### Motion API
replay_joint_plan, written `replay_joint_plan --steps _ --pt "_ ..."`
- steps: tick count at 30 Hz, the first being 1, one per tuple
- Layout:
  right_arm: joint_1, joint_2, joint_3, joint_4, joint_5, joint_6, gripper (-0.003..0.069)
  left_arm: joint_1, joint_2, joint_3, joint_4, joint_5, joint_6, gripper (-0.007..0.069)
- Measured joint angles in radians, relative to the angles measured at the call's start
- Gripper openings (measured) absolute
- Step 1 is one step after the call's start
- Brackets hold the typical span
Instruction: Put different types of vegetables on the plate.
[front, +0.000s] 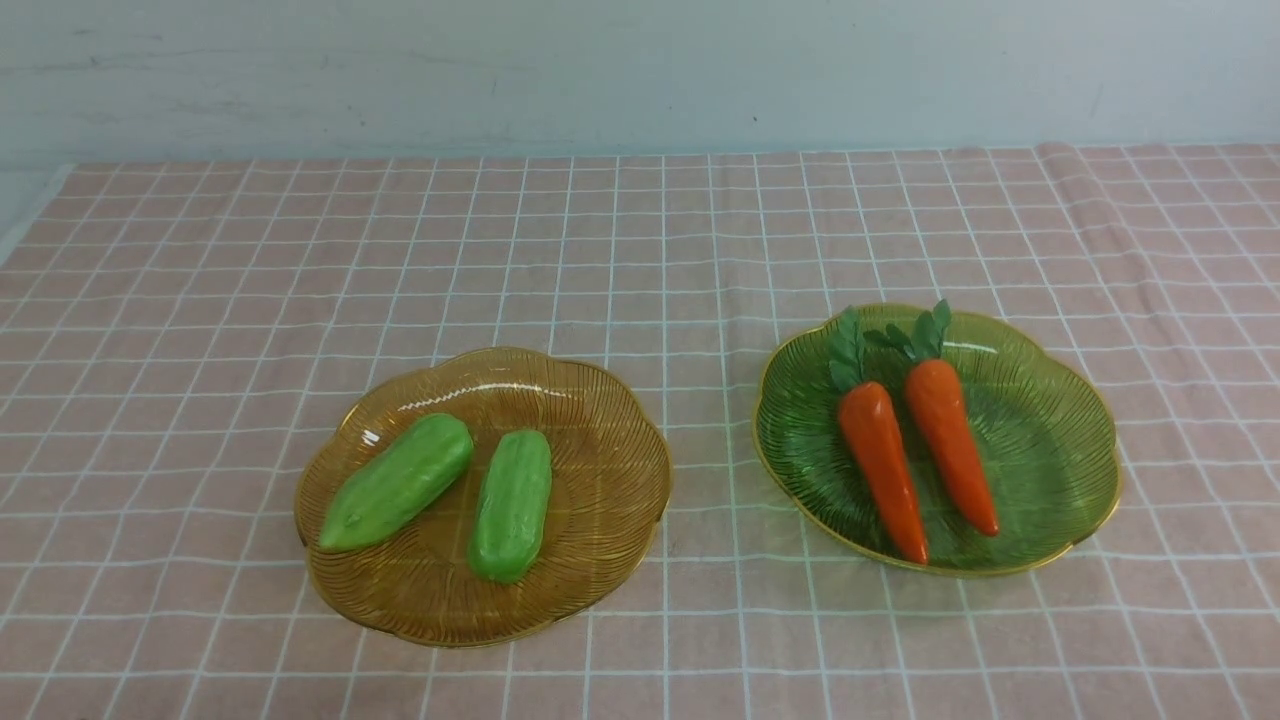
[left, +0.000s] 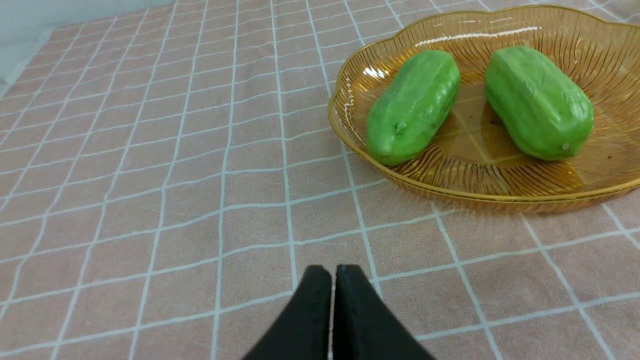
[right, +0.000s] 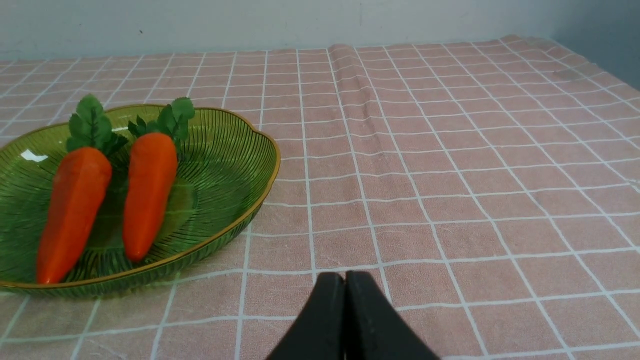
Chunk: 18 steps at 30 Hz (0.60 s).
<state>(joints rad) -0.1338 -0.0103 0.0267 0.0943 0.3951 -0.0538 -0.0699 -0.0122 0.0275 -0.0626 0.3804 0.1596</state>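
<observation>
A pink tablecloth carries a white grid. The amber plate, ribbed, holds two light-green cucumbers; at its 3 o'clock, the green plate, gold-rimmed, holds two orange carrots with dark-green tops.

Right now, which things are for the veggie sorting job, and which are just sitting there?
For the job:
two stubby light-green toy cucumbers
two orange toy carrots with leafy tops
ribbed amber glass plate
ribbed green glass plate

Just there:
pink checked tablecloth
pale wall
</observation>
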Motion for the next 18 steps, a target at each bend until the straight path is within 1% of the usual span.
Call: replay_joint_plan --steps 18 --pt "0.000 0.000 -0.001 0.003 0.000 -0.009 -0.0015 0.000 0.000 0.000 0.000 0.000 0.000 -0.0003"
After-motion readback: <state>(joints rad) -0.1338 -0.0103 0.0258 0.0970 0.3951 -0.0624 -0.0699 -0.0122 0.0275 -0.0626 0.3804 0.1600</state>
